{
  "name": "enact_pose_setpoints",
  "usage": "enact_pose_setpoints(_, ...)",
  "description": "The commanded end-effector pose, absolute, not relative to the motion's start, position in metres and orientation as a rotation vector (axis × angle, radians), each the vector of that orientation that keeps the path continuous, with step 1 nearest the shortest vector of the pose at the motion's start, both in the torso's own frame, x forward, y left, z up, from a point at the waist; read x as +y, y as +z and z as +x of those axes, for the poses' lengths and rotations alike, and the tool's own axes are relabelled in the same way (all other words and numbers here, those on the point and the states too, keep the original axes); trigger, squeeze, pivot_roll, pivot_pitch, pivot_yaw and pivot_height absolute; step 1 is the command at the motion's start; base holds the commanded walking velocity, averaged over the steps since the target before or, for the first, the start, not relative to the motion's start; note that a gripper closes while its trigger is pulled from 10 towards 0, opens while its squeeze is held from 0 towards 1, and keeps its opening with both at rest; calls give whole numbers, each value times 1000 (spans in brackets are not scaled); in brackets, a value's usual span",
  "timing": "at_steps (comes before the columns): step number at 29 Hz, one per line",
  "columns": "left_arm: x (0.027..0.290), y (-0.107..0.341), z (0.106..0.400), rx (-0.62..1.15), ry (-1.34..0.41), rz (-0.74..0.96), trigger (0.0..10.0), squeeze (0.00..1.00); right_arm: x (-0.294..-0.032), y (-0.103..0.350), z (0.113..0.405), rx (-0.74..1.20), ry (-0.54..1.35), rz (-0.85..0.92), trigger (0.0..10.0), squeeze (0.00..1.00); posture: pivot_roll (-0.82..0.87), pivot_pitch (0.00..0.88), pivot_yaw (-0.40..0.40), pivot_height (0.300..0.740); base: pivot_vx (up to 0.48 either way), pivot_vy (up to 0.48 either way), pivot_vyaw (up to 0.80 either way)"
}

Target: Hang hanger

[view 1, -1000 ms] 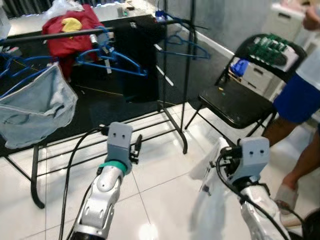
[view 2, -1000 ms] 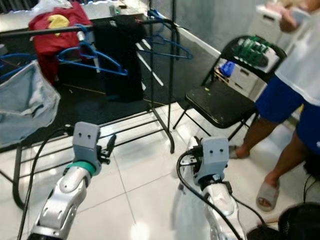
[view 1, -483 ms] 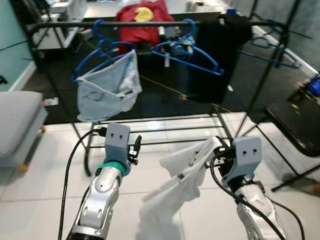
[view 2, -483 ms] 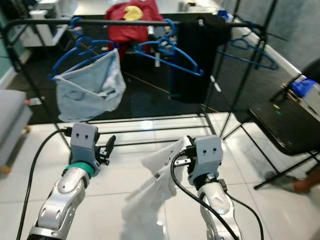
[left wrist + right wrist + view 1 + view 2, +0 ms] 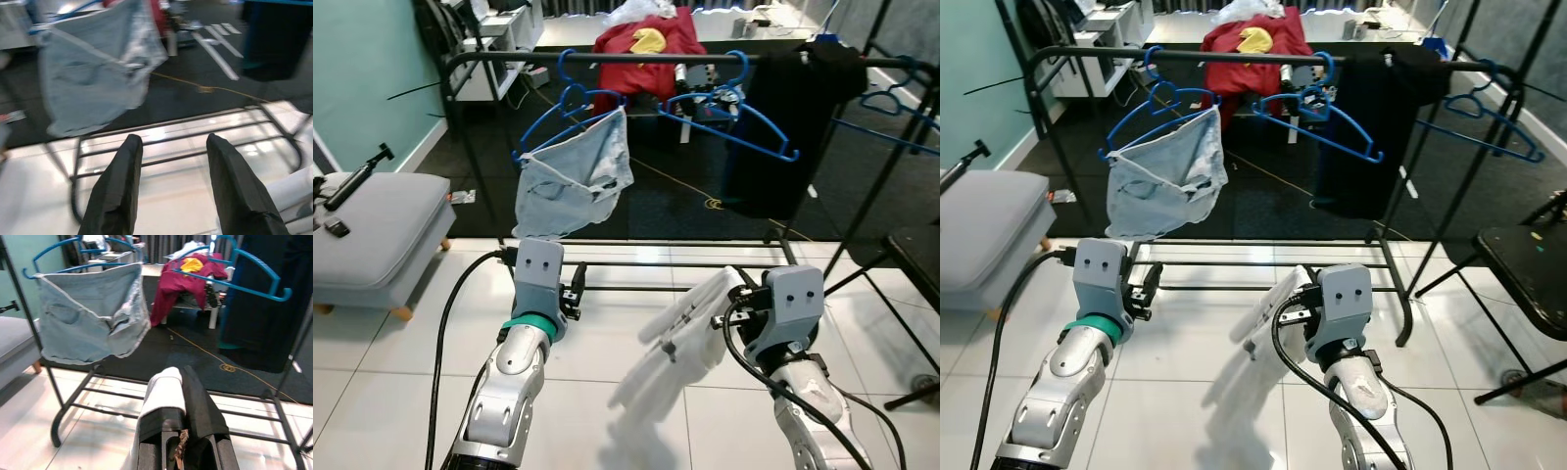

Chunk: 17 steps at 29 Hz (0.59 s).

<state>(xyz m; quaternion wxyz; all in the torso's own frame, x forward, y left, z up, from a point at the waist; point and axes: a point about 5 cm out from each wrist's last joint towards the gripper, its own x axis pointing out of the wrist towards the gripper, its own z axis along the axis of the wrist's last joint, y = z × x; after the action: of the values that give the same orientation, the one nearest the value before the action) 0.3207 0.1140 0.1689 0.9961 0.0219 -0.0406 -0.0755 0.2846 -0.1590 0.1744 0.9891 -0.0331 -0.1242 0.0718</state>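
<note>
A black clothes rack (image 5: 656, 58) stands in front of me. On its rail hangs a blue hanger (image 5: 570, 100) carrying denim shorts (image 5: 573, 186). Beside that is an empty blue hanger (image 5: 736, 119), then a black garment (image 5: 790, 127). My right gripper (image 5: 171, 404) is shut on a white garment (image 5: 683, 338), which dangles low in front of the rack's bottom bars. I cannot make out a hanger in the white cloth. My left gripper (image 5: 171, 183) is open with nothing between its fingers. It is held low, pointing at the rack below the shorts.
A grey cushioned seat (image 5: 367, 225) stands on the left. A black folding chair (image 5: 1528, 269) is on the right, with another blue hanger (image 5: 1489, 127) on a rail above it. A red garment (image 5: 644, 47) lies behind the rack. White tiles run under both arms.
The view has swung left, so the rack is now centred and the person is out of sight. The white garment has swung up and left in my right gripper.
</note>
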Motion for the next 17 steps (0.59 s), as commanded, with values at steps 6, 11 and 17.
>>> enact_pose_setpoints(6, 114, 169, 319, -96, -169, 64, 10000, 0, -159, 176, 284, -267, 144, -49, 10000, 0, -232, 90, 90, 740, 0, 0, 0)
enact_pose_setpoints(11, 114, 169, 319, -90, -163, 56, 10000, 0, -159, 176, 284, -268, 143, -48, 10000, 0, -233, 90, 91, 740, 0, 0, 0)
enact_pose_setpoints(17, 115, 169, 320, -91, -162, 47, 10000, 0, -158, 176, 285, -267, 143, -45, 10000, 0, -230, 90, 91, 740, 0, 0, 0)
